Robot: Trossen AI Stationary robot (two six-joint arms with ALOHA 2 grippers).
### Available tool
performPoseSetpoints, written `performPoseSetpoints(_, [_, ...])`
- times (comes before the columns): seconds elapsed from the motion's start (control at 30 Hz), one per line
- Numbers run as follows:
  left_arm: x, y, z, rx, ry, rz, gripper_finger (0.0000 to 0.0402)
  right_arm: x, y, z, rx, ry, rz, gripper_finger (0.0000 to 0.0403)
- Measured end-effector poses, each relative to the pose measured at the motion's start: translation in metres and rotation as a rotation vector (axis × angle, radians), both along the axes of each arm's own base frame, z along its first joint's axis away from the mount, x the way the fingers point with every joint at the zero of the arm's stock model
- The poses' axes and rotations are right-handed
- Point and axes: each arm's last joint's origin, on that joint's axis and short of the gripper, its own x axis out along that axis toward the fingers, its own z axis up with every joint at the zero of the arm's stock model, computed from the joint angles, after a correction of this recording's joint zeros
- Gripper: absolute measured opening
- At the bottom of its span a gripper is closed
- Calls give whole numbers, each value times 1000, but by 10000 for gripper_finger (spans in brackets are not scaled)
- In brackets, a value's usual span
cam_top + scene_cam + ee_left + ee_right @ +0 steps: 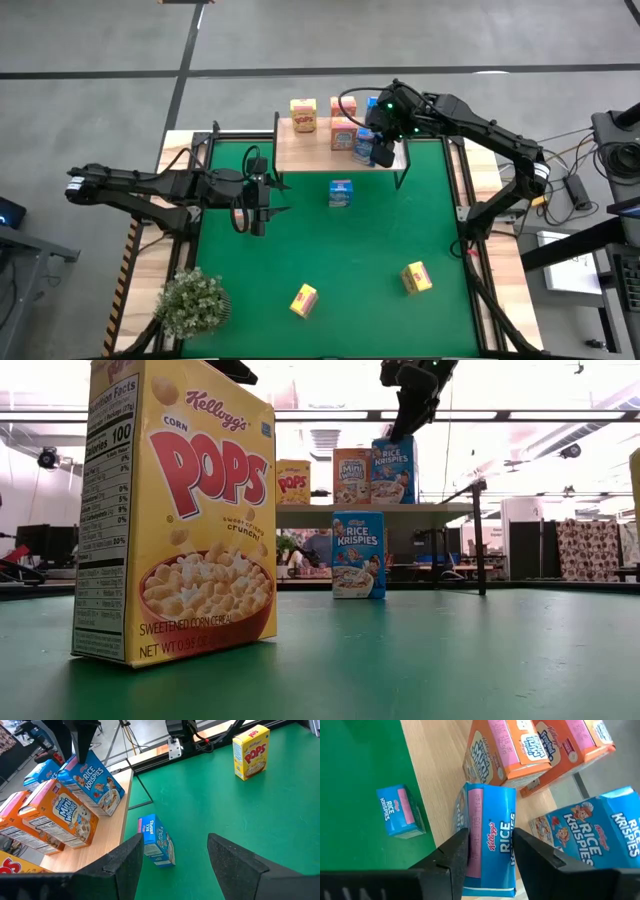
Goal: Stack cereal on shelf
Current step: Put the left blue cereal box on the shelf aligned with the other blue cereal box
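Note:
The shelf (300, 152) stands at the far edge of the green mat. On it are a yellow cereal box (303, 115), orange-pink boxes (343, 132) and two blue boxes, one (590, 830) standing free. My right gripper (383, 150) is over the shelf's right part, shut on the other blue box (490, 840). One more blue box (341, 193) stands on the mat in front of the shelf. Two yellow boxes (303, 299) (416, 278) stand nearer the mat's front. My left gripper (258, 205) hovers open over the mat's left half. My right gripper pinches the blue box near its upper end (470, 845), with one finger on each of two opposite sides. The fingers (82, 750) come from above, slanting down. The box's bottom (112, 807) is at the shelf top, beside the orange-pink boxes.
A bushy potted plant (192, 303) sits at the mat's near left corner. One yellow box (175, 510) stands right in front of the low camera and hides much of that view. Black shelf legs (402, 175) reach down onto the mat. Bare mat lies in the middle.

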Motion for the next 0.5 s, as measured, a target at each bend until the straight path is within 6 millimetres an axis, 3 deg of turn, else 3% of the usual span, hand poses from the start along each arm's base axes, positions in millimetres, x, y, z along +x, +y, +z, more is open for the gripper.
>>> performPoseSetpoints(0.3, [0, 0, 0, 0, 0, 0, 203, -8, -6, 2, -146, 98, 182, 135])
performPoseSetpoints(0.5, [0, 0, 0, 0, 0, 0, 203, -16, -12, 10, -218, 122, 214, 135])
